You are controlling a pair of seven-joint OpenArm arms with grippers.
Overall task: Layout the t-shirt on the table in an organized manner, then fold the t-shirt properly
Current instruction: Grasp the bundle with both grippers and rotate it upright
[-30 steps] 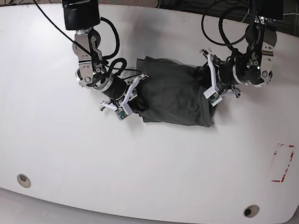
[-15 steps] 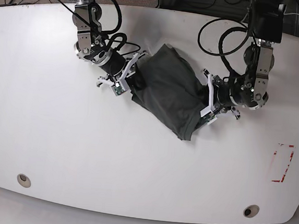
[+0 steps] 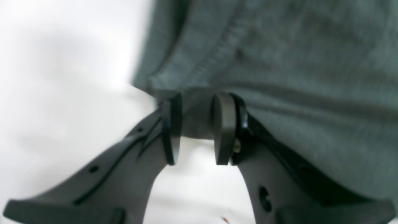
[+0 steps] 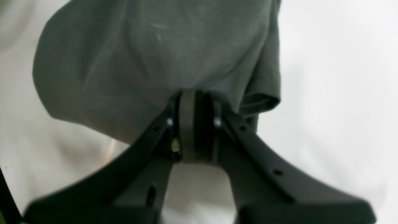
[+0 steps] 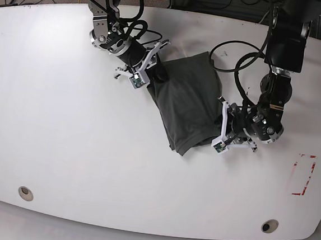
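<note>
The dark charcoal-grey t-shirt (image 5: 187, 100) lies bunched in a diagonal band on the white table (image 5: 62, 145), running from upper left to lower right. My right gripper (image 5: 153, 69), on the base view's left, is shut on the shirt's upper end; the right wrist view shows its jaws (image 4: 194, 130) pinching a fold of the cloth (image 4: 155, 62). My left gripper (image 5: 218, 133), on the base view's right, is shut on the shirt's lower edge; the left wrist view shows a hemmed fold (image 3: 279, 62) held between its pads (image 3: 196, 124).
Two round grommet holes (image 5: 25, 192) (image 5: 269, 225) sit near the table's front edge. A red-and-white marking (image 5: 303, 174) is at the right. Cables hang around both arms near the table's far edge (image 5: 187, 13).
My right gripper moved toward the far edge and my left gripper moved toward the front. The shirt held between them swung from a level band to a steep diagonal.
</note>
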